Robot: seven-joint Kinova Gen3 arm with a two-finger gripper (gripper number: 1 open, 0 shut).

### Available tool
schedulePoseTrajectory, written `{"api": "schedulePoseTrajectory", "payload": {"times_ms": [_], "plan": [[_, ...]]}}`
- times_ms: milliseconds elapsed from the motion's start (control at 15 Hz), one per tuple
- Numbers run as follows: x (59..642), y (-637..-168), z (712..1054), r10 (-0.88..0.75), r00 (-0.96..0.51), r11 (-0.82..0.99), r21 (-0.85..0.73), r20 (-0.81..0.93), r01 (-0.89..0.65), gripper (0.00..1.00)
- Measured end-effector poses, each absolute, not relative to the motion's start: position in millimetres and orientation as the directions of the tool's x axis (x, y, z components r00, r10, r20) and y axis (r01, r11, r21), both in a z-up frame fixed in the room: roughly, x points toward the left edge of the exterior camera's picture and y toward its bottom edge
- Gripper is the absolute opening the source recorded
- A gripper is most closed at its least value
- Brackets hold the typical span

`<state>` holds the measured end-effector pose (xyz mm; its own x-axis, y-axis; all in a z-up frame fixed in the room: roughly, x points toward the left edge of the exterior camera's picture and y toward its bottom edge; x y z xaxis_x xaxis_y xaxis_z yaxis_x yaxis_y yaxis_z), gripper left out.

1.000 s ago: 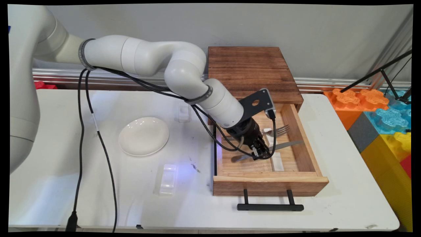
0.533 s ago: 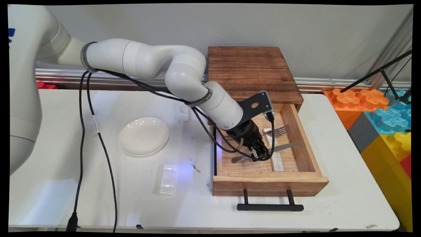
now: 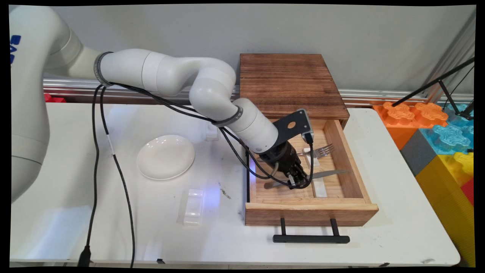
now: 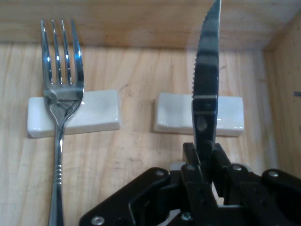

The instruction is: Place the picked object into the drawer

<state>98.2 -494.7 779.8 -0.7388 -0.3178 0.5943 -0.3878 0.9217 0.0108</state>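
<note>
My gripper (image 3: 296, 182) is down inside the open wooden drawer (image 3: 310, 206), shut on a table knife (image 3: 329, 173) at about the middle of its length. In the hand view the knife (image 4: 207, 84) runs straight out from between the fingers (image 4: 190, 160), and its serrated blade crosses a white rest (image 4: 174, 113). A steel fork (image 4: 61, 94) lies parallel on the left, its neck on a second white rest (image 4: 99, 110). In the main view the fork (image 3: 322, 151) lies farther back in the drawer.
A white plate (image 3: 165, 156) sits on the table left of the drawer. Two clear plastic rests (image 3: 193, 206) (image 3: 212, 131) lie near it. The drawer's black handle (image 3: 310, 239) juts toward the near edge. The cabinet top (image 3: 288, 79) rises behind; coloured foam blocks (image 3: 435, 129) stand at right.
The gripper has shifted slightly left and toward the drawer's front, and the knife has moved with it. The fork and the rests have stayed put.
</note>
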Motion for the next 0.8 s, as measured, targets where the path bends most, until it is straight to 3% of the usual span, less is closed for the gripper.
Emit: {"api": "schedulePoseTrajectory", "payload": {"times_ms": [400, 467, 800], "plan": [[99, -494, 772, -0.319, -0.737, 0.922, 0.017, 0.596, -0.386, 0.00], [98, -494, 771, -0.320, -0.736, 0.922, 0.019, 0.596, -0.386, 1.00], [97, -494, 768, -0.323, -0.733, 0.922, 0.026, 0.598, -0.385, 1.00]]}}
